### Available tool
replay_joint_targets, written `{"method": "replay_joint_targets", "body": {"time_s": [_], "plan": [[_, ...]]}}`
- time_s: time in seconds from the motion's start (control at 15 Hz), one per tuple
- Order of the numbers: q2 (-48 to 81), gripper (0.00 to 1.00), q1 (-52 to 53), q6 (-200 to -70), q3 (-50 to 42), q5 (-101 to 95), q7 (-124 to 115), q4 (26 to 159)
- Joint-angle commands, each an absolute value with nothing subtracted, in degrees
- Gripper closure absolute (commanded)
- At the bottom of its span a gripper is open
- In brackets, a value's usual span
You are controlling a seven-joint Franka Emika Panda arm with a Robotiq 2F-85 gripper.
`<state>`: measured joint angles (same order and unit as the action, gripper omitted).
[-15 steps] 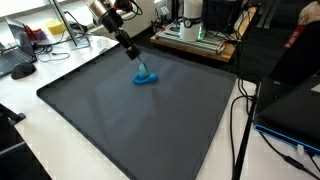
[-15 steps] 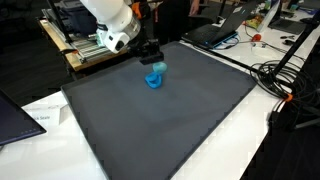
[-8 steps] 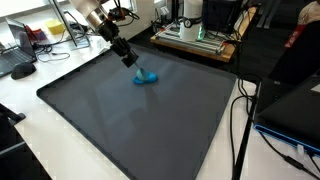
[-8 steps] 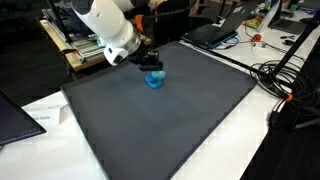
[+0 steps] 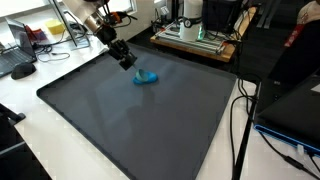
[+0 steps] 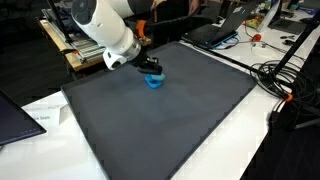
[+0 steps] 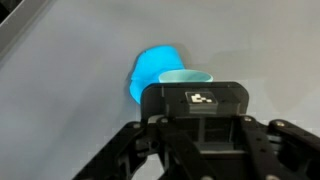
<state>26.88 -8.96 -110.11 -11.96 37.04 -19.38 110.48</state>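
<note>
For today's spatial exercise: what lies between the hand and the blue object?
A pale green cup-like thing, shown in an exterior view, separates hand and blue object.

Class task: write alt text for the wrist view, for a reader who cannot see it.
A bright blue object rests on a dark grey mat, its lower edge hidden behind the black gripper that fills the bottom of the frame. A darker strip shows in the top left corner.
</note>
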Motion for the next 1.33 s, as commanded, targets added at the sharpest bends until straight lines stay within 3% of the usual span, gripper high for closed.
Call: {"method": "replay_joint_targets", "body": {"time_s": [0.0,1.27], "plan": [[31.5,0.78,-9.1,-111.2,-12.6,31.2,-22.3,110.3],[36.7,0.78,-11.6,-110.1,-13.3,30.1,-21.4,107.1]]}}
